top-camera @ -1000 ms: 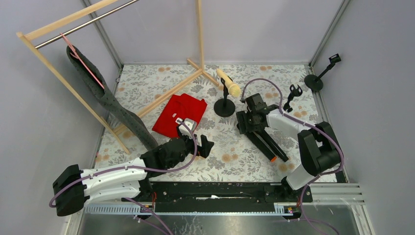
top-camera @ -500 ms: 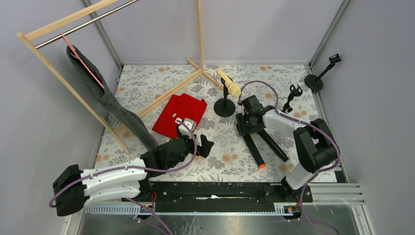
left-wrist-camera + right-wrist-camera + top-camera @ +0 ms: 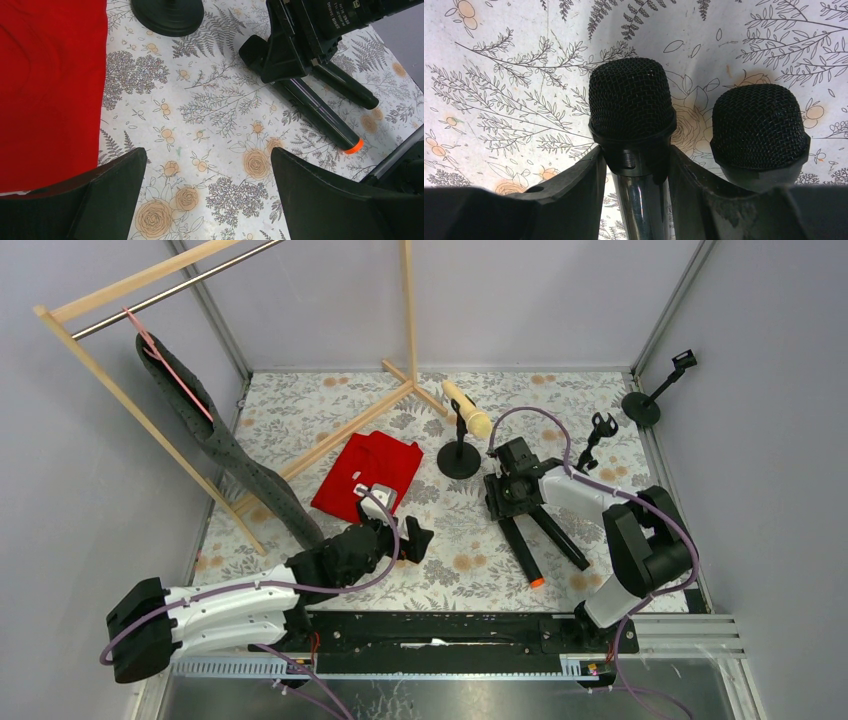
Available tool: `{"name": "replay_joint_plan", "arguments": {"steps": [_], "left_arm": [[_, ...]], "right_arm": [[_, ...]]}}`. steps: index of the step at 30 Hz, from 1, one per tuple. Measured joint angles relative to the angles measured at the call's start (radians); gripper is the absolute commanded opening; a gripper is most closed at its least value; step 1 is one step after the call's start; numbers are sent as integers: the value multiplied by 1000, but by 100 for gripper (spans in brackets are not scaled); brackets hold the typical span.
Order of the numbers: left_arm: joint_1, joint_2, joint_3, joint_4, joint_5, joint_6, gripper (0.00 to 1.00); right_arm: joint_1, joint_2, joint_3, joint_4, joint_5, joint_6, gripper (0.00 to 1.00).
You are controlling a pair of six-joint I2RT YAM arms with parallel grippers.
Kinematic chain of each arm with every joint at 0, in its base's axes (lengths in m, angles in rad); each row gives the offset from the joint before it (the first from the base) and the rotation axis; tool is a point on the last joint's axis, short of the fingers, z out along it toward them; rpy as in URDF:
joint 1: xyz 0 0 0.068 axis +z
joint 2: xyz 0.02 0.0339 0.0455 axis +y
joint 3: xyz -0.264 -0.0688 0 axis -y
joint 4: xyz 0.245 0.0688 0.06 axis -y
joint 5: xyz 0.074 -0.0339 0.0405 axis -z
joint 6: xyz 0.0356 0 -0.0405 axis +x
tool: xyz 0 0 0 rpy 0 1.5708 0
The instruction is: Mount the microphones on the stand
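My right gripper (image 3: 503, 506) is shut on the neck of the black microphone with the orange-red tip (image 3: 522, 552), just below its mesh head (image 3: 631, 100). Its tail points toward the near edge. The right wrist view shows both fingers pressed on that neck (image 3: 634, 155). The second black microphone (image 3: 560, 538) lies on the mat right beside it, its head (image 3: 756, 125) next to the right finger. The cream-beige microphone (image 3: 467, 409) sits clipped in a black stand (image 3: 459, 460). My left gripper (image 3: 418, 537) is open and empty over bare mat (image 3: 207, 155).
Two black stands with nothing in their clips are at the right: one (image 3: 598, 430) on the mat, one (image 3: 642, 406) at the far right corner. A red cloth (image 3: 367, 475) lies left of centre. A wooden clothes rack (image 3: 130, 405) with a grey garment fills the left.
My right gripper has swung the orange-tipped microphone's tail to the left, away from the second black microphone, which stayed put. The left arm barely moved.
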Motion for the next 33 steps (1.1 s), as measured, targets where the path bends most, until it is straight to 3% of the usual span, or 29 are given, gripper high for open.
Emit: {"name": "replay_joint_plan", "arguments": {"steps": [5, 8, 13, 21, 25, 30, 33], "left_arm": [[0, -4, 0, -1, -2, 0, 99], [0, -11, 0, -5, -7, 1, 99], [0, -25, 0, -6, -14, 0, 99], [0, -31, 0, -9, -21, 0, 99], [0, -45, 0, -4, -24, 1, 99], [0, -52, -13, 59, -13, 29, 99], [0, -21, -24, 163, 23, 65, 99]], "right_arm": [[16, 0, -19, 13, 27, 24, 64], [28, 5, -29, 11, 37, 34, 62], [39, 12, -27, 13, 61, 34, 36], [45, -19, -35, 6, 61, 51, 7], [46, -188, -38, -32, 52, 55, 0], [48, -504, 49, -89, 86, 69, 0], [49, -603, 101, -107, 115, 75, 0]]}}
